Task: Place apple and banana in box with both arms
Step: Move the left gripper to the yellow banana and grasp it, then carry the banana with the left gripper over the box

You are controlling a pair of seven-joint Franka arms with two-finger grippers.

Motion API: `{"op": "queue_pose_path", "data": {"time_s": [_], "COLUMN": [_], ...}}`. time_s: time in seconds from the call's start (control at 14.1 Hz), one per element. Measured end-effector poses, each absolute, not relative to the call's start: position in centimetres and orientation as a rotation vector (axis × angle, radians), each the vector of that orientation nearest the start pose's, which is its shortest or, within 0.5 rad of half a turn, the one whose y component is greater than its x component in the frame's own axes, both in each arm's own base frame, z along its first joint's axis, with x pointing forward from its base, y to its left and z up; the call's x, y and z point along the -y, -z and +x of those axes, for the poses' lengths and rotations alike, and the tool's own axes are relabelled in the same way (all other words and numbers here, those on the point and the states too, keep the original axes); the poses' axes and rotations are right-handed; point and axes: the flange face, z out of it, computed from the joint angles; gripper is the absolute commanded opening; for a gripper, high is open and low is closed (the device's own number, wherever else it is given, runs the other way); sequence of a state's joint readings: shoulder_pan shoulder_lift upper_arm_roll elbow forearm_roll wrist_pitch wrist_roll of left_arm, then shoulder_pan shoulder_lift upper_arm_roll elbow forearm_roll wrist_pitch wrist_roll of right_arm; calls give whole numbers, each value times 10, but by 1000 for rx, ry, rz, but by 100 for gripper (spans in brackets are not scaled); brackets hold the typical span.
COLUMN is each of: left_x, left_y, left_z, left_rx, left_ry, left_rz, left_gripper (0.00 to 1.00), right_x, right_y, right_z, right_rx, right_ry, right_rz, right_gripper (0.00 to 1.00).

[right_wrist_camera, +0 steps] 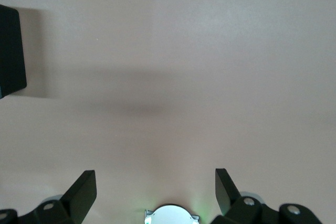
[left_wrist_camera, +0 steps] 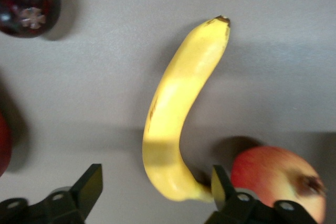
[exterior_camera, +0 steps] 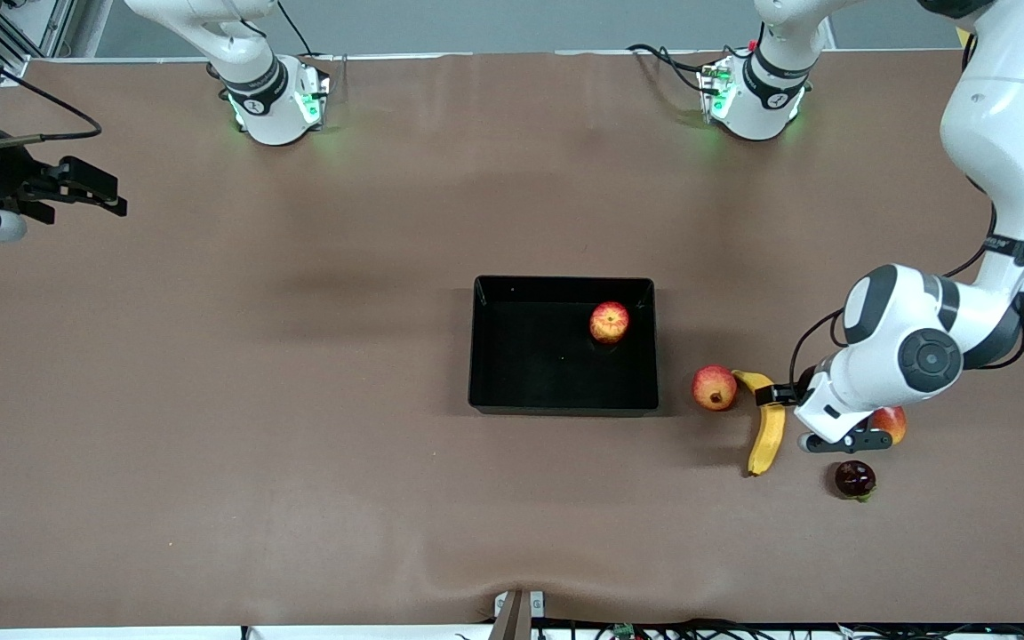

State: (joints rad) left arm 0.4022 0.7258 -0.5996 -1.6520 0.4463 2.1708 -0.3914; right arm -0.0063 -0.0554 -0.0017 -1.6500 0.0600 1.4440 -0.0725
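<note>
The apple lies inside the black box, in the corner toward the left arm's base. The banana lies on the table beside the box, toward the left arm's end. It also shows in the left wrist view. My left gripper is open and low over the banana's stem end. In the left wrist view that end lies between the fingers, close to one finger. My right gripper is open and empty and waits over the right arm's end of the table.
A reddish round fruit with a dark crown sits between box and banana, close to one left finger. A red-yellow mango is partly hidden under the left arm. A dark purple fruit lies nearer the camera. A box corner shows in the right wrist view.
</note>
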Motion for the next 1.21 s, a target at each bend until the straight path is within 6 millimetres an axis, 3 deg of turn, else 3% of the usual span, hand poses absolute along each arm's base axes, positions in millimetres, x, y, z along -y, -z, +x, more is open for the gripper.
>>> {"op": "queue_pose_path", "data": {"time_s": [0.36,0.43,0.57,0.78,0.92,1.07,1.21], "left_x": [68,66,62,52,37,34,62], "left_y": [-199,-194,-188,-189,-203,-237,-288], "left_z": [672,672,672,673,674,673,666], "left_rx": [55,61,70,47,-5,-29,-72], "left_ry": [-100,-101,-107,-101,-110,-133,-140], "left_rz": [-3189,-3190,-3191,-3185,-3165,-3125,-3092], "left_gripper": [53,39,1,0,0,0,0], "right_x": [-2,-2,1,5,11,30,54], "right_y": [-606,-606,-604,-600,-601,-601,-602], "right_z": [521,521,522,527,527,526,524], "right_rx": [102,100,91,82,67,15,-56], "right_ry": [-235,-236,-236,-222,-220,-220,-216], "right_rz": [-3065,-3064,-3065,-3077,-3097,-3107,-3105], "right_gripper": [100,100,100,100,100,100,100]}}
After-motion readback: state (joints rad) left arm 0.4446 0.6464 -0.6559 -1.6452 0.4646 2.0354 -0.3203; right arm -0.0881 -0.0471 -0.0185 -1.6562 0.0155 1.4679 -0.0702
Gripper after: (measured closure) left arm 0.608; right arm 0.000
